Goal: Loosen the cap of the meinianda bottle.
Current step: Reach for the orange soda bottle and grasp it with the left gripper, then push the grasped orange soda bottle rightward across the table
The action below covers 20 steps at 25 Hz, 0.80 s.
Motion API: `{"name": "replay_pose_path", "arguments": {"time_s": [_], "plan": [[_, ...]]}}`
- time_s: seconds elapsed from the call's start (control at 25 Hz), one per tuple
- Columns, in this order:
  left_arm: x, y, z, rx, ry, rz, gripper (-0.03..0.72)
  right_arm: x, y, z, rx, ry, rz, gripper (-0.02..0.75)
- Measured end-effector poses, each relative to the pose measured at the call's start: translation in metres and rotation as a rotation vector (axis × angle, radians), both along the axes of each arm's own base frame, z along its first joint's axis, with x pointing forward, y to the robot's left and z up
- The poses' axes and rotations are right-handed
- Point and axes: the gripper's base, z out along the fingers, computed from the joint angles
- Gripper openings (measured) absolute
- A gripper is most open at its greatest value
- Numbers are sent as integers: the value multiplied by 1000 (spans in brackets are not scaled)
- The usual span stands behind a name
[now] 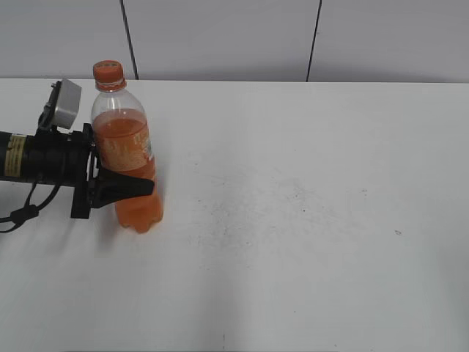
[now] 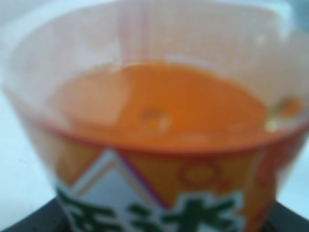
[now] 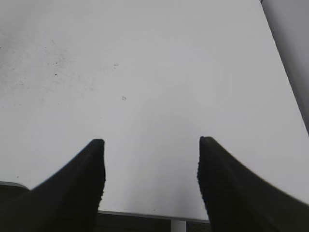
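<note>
The meinianda bottle (image 1: 126, 158) stands upright at the left of the white table (image 1: 308, 220), clear plastic with orange liquid and an orange label. Its small orange cap (image 1: 108, 72) is on the neck. My left gripper (image 1: 135, 185) comes in from the left and is shut on the bottle's lower body. The left wrist view is filled by the blurred bottle (image 2: 154, 125) seen very close. My right gripper (image 3: 150, 145) is open and empty above bare table near its front edge; it does not show in the exterior view.
A grey panelled wall (image 1: 220, 37) runs behind the table. The table's front edge (image 3: 145, 213) shows below my right fingers, and its right edge runs along the upper right of that view.
</note>
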Motion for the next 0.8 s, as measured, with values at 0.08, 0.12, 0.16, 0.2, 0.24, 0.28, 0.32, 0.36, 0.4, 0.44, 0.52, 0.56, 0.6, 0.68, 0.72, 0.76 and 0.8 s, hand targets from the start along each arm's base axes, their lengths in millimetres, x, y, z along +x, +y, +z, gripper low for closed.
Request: {"name": "replay_pose_path", "arguments": {"time_s": [0.08, 0.12, 0.16, 0.2, 0.24, 0.28, 0.32, 0.36, 0.4, 0.44, 0.52, 0.56, 0.6, 0.68, 0.72, 0.76, 0.8], "plan": [[2, -8, 4, 15, -14, -8, 421, 0, 0, 0, 0, 0, 0, 460], [2, -13, 7, 17, -19, -18, 421, 0, 0, 0, 0, 0, 0, 460], [3, -20, 11, 14, -28, -31, 421, 0, 0, 0, 0, 0, 0, 460], [5, -25, 16, 7, -39, -39, 421, 0, 0, 0, 0, 0, 0, 460], [6, -33, 19, 1, -48, -50, 421, 0, 0, 0, 0, 0, 0, 460], [8, -40, 22, -5, -56, -64, 421, 0, 0, 0, 0, 0, 0, 460], [9, -49, 26, -13, -65, -79, 421, 0, 0, 0, 0, 0, 0, 460], [11, -57, 29, -21, -74, -91, 421, 0, 0, 0, 0, 0, 0, 460], [11, -66, 32, -27, -83, -109, 421, 0, 0, 0, 0, 0, 0, 460], [12, -76, 36, -30, -98, -125, 421, 0, 0, 0, 0, 0, 0, 460], [17, -93, 41, -33, -127, -137, 421, 0, 0, 0, 0, 0, 0, 460], [19, -102, 41, -35, -133, -137, 421, 0, 0, 0, 0, 0, 0, 460], [22, -110, 42, -39, -141, -124, 421, 0, 0, 0, 0, 0, 0, 460], [28, -122, 39, -32, -142, -78, 421, 0, 0, 0, 0, 0, 0, 460], [31, -127, 37, -24, -143, -67, 421, 0, 0, 0, 0, 0, 0, 460], [34, -131, 35, -9, -148, -55, 421, 0, 0, 0, 0, 0, 0, 460], [37, -135, 32, 2, -151, -52, 421, 0, 0, 0, 0, 0, 0, 460]]}}
